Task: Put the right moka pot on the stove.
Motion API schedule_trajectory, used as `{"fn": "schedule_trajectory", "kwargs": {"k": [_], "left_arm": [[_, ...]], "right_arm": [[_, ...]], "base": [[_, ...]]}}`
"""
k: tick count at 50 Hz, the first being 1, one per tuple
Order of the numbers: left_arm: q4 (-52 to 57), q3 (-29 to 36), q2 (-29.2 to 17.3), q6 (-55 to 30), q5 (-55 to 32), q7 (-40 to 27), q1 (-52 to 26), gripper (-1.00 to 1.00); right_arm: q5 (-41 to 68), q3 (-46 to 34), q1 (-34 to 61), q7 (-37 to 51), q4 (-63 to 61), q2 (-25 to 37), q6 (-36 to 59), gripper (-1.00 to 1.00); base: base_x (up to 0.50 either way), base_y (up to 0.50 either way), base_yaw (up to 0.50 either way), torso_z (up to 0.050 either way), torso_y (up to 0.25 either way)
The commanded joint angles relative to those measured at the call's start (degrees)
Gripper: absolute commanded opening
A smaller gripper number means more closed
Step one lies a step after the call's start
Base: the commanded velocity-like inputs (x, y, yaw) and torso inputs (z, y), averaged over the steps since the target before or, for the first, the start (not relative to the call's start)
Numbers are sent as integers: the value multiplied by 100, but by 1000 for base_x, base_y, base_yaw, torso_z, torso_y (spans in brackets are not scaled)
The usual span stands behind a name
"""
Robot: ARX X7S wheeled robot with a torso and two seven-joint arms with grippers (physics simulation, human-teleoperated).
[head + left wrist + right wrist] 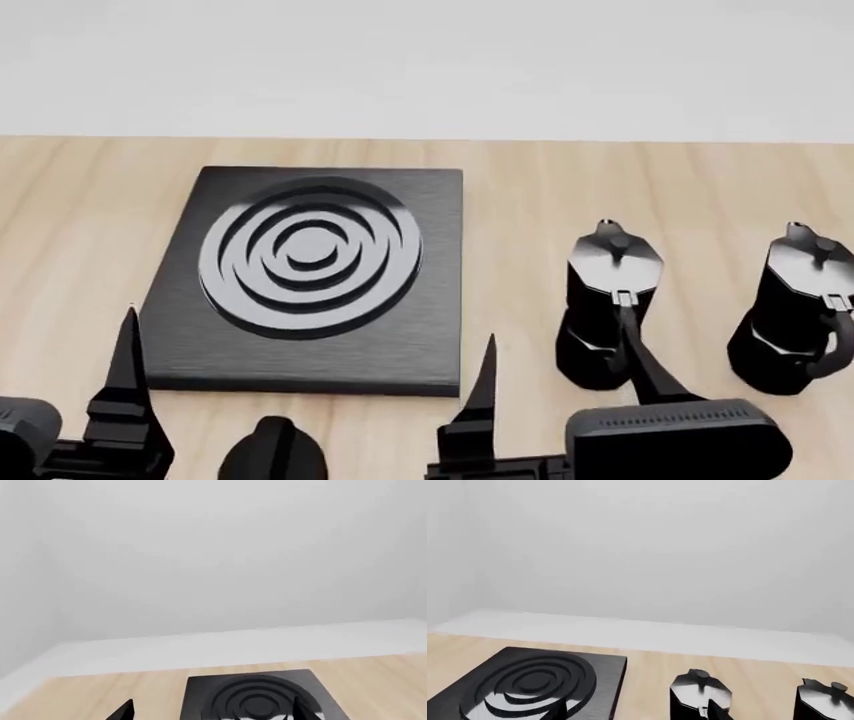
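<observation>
Tool on your right arm (641,375), state unclear, sits nearer; right pot (798,310) stands beyond, stove (320,275) far left.

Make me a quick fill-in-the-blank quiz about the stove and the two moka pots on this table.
1. The number of moka pots standing on the stove is ____.
2. Both pots stand on the stove's ____ side.
3. The right moka pot stands ____, not tipped.
4. The left claw fingers are spread ____.

Missing words: zero; right; upright; open
</observation>
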Motion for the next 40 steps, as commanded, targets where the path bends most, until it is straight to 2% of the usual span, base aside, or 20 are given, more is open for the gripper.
{"fn": "schedule_trajectory", "kwargs": {"k": [1, 18, 30, 40], "left_arm": [[-53, 39, -8, 134, 54, -4, 65, 100], [-76, 19, -9, 154, 14, -40, 49, 100], [-105, 22, -23, 237, 18, -43, 77, 100], [-100, -65, -4, 219, -90, -81, 92, 100]], "right_arm": [[-14, -21, -35, 21, -13, 25, -37, 100], [-38, -50, -7, 54, -32, 76, -26, 100], [-68, -77, -13, 64, 3, 89, -92, 100], [60, 16, -140, -112, 52, 171, -385, 100]], "base": [[0, 0, 0, 0, -191], [0, 0, 0, 0, -183], [0, 0, 0, 0, -96], [0, 0, 0, 0, 0]]}}
